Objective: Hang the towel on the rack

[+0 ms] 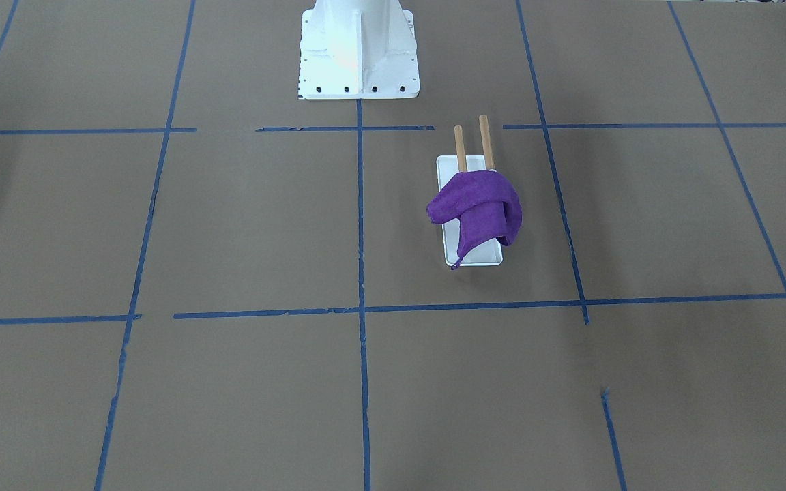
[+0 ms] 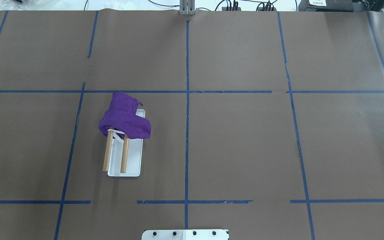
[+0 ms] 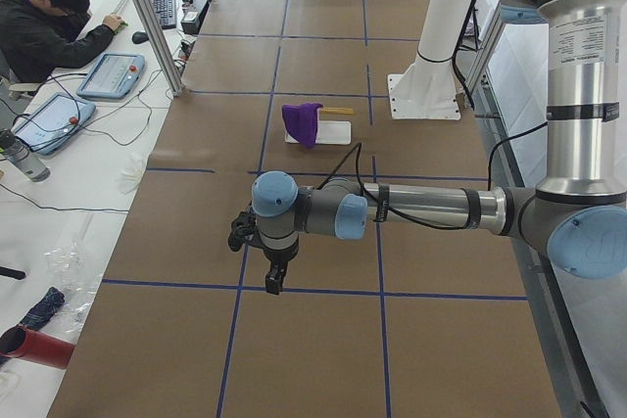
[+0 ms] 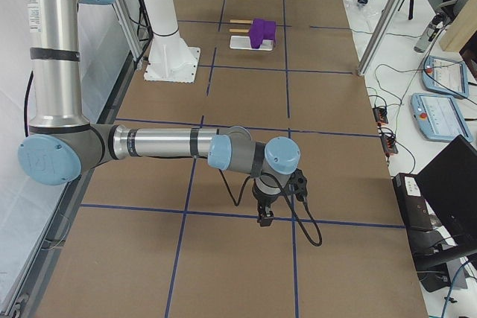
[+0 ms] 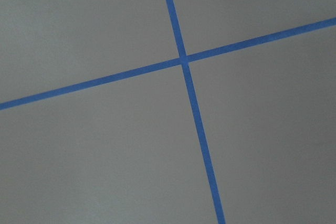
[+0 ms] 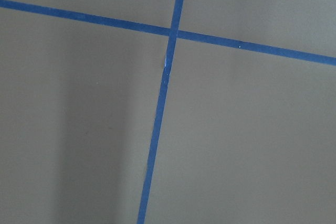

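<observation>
Far from left tool [image 3: 272, 279], right tool [image 4: 264, 216]: towel [image 2: 125, 116] on rack [image 2: 124, 156].

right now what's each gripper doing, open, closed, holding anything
left gripper: cannot tell open or shut; not holding the towel, which hangs on the rack.
right gripper: cannot tell; not holding the towel either.

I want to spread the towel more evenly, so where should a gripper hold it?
Probably the flap of the towel that hangs at the rack's end away from the pedestal, approached from above on that side. There the cloth hangs loose past the dowels, while on top it lies bunched against the wood.
</observation>
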